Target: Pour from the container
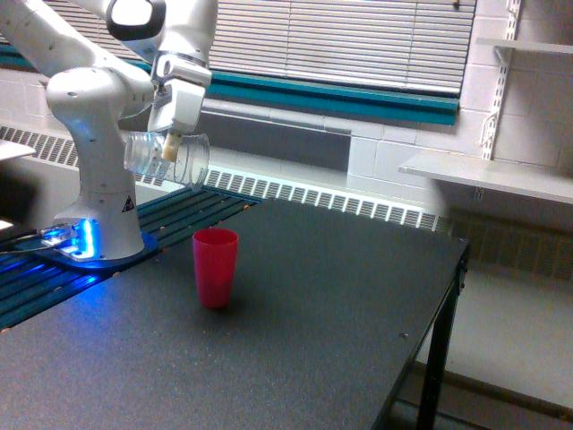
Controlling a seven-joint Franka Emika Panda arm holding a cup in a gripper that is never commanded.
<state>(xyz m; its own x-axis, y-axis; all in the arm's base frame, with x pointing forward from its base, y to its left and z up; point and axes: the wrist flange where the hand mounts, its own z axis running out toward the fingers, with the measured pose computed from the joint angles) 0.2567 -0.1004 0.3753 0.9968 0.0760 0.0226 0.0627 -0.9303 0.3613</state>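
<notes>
The clear plastic container (168, 157) is held tipped on its side, grasped by the gripper (168, 143), above the opaque red cup (215, 267); the cup stands upright on the dark speckled tabletop (295, 331); neither container's contents can be made out.

Gripper (168, 146) clamps container (167, 158), tipped sideways. Red cup (215, 267) upright on table (313, 331), below, just right of container in exterior view.

One camera, off the arm, looking across the black table (340, 296).

It sits a little above the table and looks down at a slant toward the wall with the window blinds (358, 40). The robot arm (94, 134) is at the exterior view's left, the shelves (501, 170) at its right. It is a middling way off, and there is no second view.
</notes>
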